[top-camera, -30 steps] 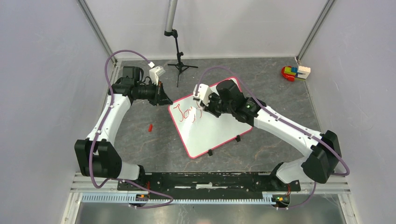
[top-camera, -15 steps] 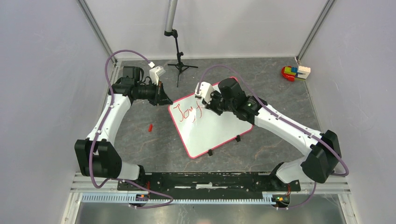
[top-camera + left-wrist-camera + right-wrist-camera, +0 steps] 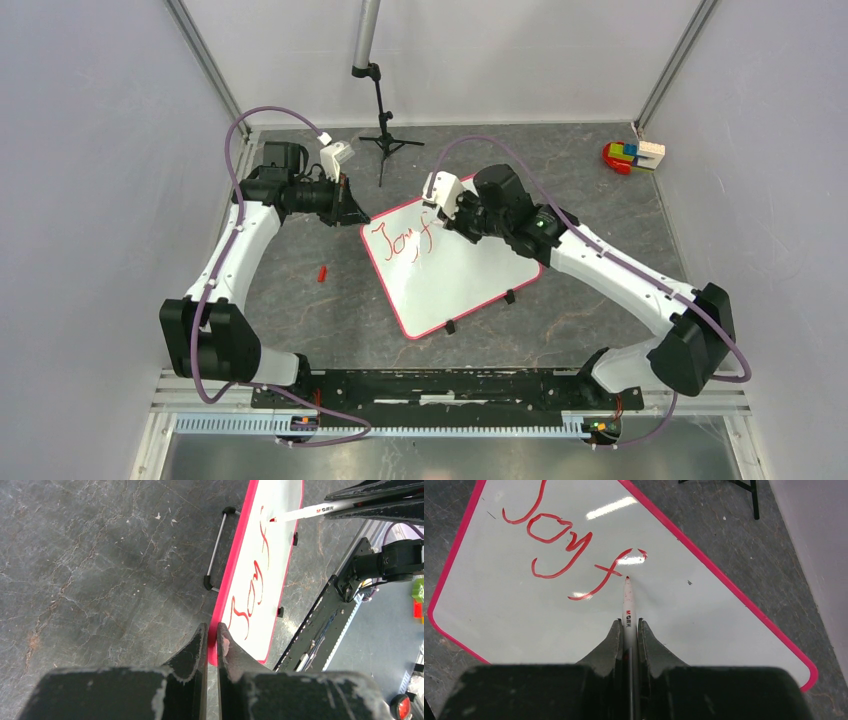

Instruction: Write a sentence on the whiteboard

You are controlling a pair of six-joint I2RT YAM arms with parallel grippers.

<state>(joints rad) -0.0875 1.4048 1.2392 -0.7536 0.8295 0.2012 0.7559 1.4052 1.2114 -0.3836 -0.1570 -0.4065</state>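
The whiteboard [image 3: 460,280] lies tilted on the table, white with a red-pink frame. Red cursive writing [image 3: 398,243] reads roughly "Joyf" near its far left corner. My left gripper [image 3: 357,215] is shut on the board's frame edge, as the left wrist view [image 3: 212,628] shows. My right gripper [image 3: 448,216] is shut on a white marker [image 3: 628,602] with a red tip. The tip sits at the board surface just right of the "f" [image 3: 606,572]. The board [image 3: 684,625] fills the right wrist view. The marker [image 3: 320,511] and the writing [image 3: 250,600] also show in the left wrist view.
A small red cap [image 3: 321,273] lies on the table left of the board. A black tripod stand [image 3: 383,130] stands at the back. Coloured toy blocks [image 3: 632,155] sit in the back right corner. Grey walls close in both sides.
My right gripper has moved up and to the right with the marker, uncovering a new "f" after "Joy". The left arm and the board have not moved.
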